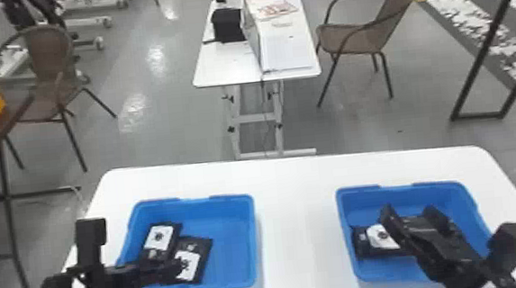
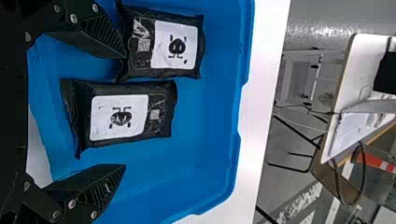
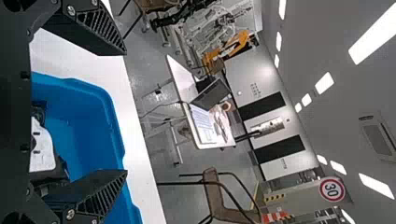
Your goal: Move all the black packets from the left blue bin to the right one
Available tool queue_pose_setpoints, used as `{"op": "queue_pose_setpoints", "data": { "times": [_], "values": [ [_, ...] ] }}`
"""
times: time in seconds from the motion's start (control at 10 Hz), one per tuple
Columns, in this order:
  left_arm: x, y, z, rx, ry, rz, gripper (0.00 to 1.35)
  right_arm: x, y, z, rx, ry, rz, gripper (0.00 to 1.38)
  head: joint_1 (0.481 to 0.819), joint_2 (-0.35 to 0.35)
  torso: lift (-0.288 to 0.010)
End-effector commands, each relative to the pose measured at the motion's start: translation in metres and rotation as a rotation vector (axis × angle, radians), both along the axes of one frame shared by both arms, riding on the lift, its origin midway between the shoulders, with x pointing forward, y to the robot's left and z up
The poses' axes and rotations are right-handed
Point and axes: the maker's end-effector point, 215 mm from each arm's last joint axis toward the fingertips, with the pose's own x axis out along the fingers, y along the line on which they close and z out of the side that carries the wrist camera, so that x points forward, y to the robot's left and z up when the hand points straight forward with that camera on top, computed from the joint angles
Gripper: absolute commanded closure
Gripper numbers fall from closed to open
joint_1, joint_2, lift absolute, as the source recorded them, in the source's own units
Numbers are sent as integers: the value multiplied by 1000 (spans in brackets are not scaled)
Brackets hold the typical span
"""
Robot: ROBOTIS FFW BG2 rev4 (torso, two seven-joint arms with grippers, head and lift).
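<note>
White table: in front of me the pale top (image 1: 291, 174) carries two blue bins, set well apart, one left and one right.
Second table: beyond a stretch of grey floor (image 1: 157, 137), another white top (image 1: 227, 69) holds a black box (image 1: 227, 24) on its left and a white box (image 1: 286, 52) on its right.
Chairs: brown armchairs with dark legs stand left (image 1: 47, 53) and right (image 1: 351, 37) of the second table.
Left bin: the blue tub (image 1: 230, 198) holds two black packets with white labels.
Right bin: its blue counterpart (image 1: 437, 185) holds black packaging with a white label (image 1: 380, 235) at the left side, partly hidden by my right arm; I cannot tell how many packets lie there.
My left pincer: poised over the near-left part of the left bin (image 1: 175, 270), fingers spread wide, nothing in their grip.
My right pincer: above the right bin (image 1: 409, 216), fingers wide apart and empty.
Far packet: lies label up toward the left bin's left side (image 1: 162, 237).
Near packet: label up (image 1: 193, 259), nearer and farther right, just beside the far packet, partly behind my left pincer as seen from my head.
</note>
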Motion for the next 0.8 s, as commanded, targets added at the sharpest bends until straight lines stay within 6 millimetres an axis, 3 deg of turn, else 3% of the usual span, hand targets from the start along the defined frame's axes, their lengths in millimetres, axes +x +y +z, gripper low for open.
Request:
{"op": "queue_pose_setpoints", "data": {
  "times": [0.0, 0.3, 0.6, 0.7],
  "values": [
    [4, -15, -19, -24, 54, -11, 209, 4, 3, 3, 11, -8, 7, 119, 695, 58, 0],
    [14, -46, -45, -65, 102, -63, 216, 4, 6, 3, 22, -8, 13, 119, 695, 36, 0],
    [8, -48, -63, -68, 161, -41, 236, 2, 10, -1, 36, -1, 21, 122, 695, 17, 0],
    [6, -45, -67, -50, 179, -40, 507, 1, 11, -3, 45, 3, 23, 122, 695, 17, 0]
  ]
}}
